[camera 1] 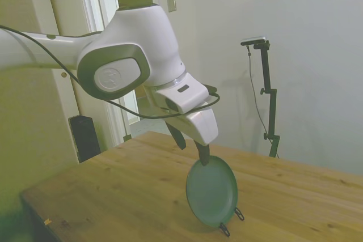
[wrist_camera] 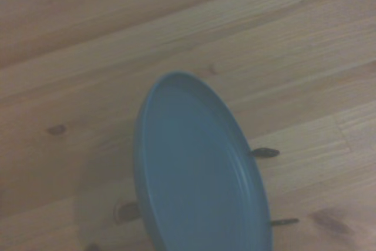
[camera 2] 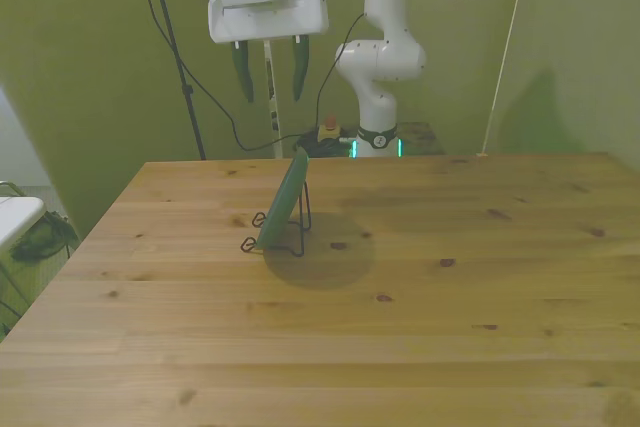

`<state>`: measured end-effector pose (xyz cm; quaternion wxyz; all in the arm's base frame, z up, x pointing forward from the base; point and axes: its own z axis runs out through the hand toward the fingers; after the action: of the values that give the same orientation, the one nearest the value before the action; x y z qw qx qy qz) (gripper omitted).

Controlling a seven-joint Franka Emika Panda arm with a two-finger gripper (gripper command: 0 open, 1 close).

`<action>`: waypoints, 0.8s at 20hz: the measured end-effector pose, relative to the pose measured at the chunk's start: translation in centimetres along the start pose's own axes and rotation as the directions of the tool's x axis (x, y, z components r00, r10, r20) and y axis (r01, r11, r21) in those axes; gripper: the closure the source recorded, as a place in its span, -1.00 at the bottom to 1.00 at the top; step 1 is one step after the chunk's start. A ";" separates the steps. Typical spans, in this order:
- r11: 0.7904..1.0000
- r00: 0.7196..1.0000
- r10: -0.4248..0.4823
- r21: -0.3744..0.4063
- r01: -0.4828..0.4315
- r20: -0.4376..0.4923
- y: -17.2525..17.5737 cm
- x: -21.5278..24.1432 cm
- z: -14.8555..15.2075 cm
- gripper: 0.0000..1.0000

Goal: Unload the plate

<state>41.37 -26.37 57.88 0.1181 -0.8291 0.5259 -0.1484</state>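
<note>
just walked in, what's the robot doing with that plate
The white arm is going after the teal plate, which stands on edge, leaning in a thin black wire stand on the wooden table. The gripper hangs above the plate with its fingers open, nothing in them. The plate is not yet unloaded.

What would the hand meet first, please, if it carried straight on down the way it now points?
Most likely the top rim of the plate, which stands tilted in its wire stand below the open hand. The wrist view looks down on the plate. Depth is hard to judge, so the line may be slightly off.
</note>
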 end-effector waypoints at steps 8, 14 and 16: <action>0.993 0.984 -0.057 0.111 0.038 0.169 1.3 5.6 0.6 -1.00; 0.988 0.957 -0.123 0.126 0.092 0.261 -1.2 6.0 4.2 -1.00; 0.987 0.947 -0.134 0.122 0.102 0.293 -2.0 5.5 5.5 -1.00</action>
<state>47.31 -30.29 54.17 0.2310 -0.8647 0.4425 -0.0551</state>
